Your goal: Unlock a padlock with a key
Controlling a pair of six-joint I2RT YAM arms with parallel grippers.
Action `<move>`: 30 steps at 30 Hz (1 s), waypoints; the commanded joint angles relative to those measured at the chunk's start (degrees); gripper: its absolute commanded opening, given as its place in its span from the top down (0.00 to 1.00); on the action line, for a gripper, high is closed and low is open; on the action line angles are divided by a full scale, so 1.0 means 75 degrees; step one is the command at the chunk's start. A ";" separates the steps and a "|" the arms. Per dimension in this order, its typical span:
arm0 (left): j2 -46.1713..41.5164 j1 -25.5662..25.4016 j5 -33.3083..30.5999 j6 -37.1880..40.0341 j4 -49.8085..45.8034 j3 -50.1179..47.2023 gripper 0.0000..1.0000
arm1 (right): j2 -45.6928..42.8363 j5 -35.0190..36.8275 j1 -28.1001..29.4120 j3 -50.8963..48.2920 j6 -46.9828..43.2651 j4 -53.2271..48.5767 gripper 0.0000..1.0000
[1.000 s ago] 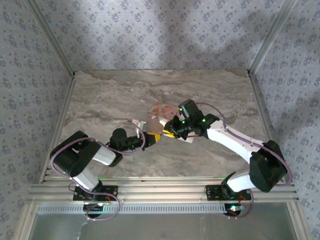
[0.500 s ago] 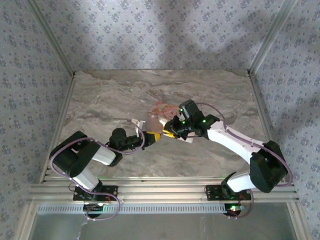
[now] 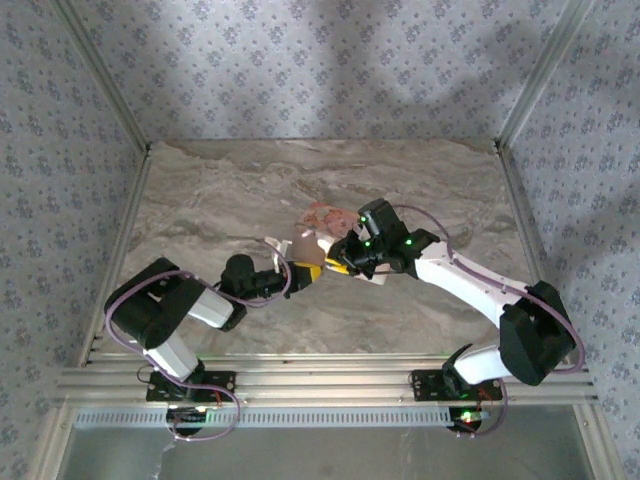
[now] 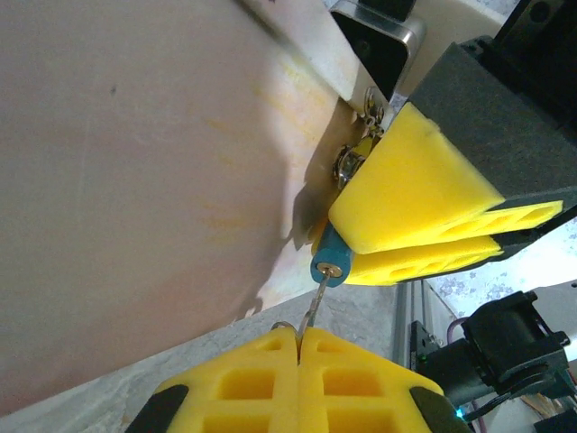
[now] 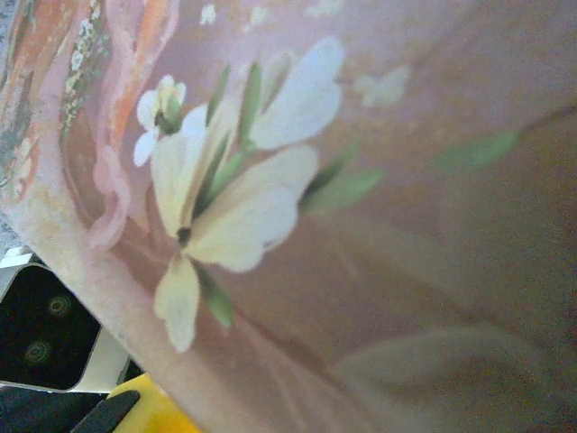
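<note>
Marble table (image 3: 220, 200); padlock (image 4: 330, 256) between right fingers (image 4: 406, 194), key (image 4: 315, 302) touching.

Marbled grey-brown table (image 3: 220, 200), a pink flower-printed box (image 3: 320, 216) on it near the middle.

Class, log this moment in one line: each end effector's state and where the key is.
left end effector: shut on key | right end effector: shut on padlock | key tip at padlock face

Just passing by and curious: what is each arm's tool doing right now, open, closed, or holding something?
The left tool is closed on the key.
The right tool is closed on the padlock.
</note>
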 commanded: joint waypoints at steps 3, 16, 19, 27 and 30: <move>0.0162 -0.0100 0.0147 0.0018 0.0463 0.0380 1.00 | -0.0059 -0.0791 0.0170 0.0087 0.0015 0.0427 1.00; 0.0135 -0.0207 0.0194 -0.0040 0.0457 0.0590 1.00 | 0.0054 -0.0702 0.0222 0.0105 -0.0420 -0.0036 1.00; 0.0162 -0.0224 0.0192 -0.0062 0.0457 0.0665 1.00 | 0.0119 -0.0650 0.0278 0.0221 -0.0625 -0.0294 1.00; -0.0105 -0.0335 -0.0076 0.0166 0.0366 0.0644 1.00 | 0.0219 -0.0590 0.0347 0.0355 -0.0803 -0.0594 1.00; -0.0056 -0.0449 -0.0201 0.0368 0.0183 0.0677 1.00 | 0.0222 -0.0708 0.0362 0.0363 -0.0687 -0.0484 1.00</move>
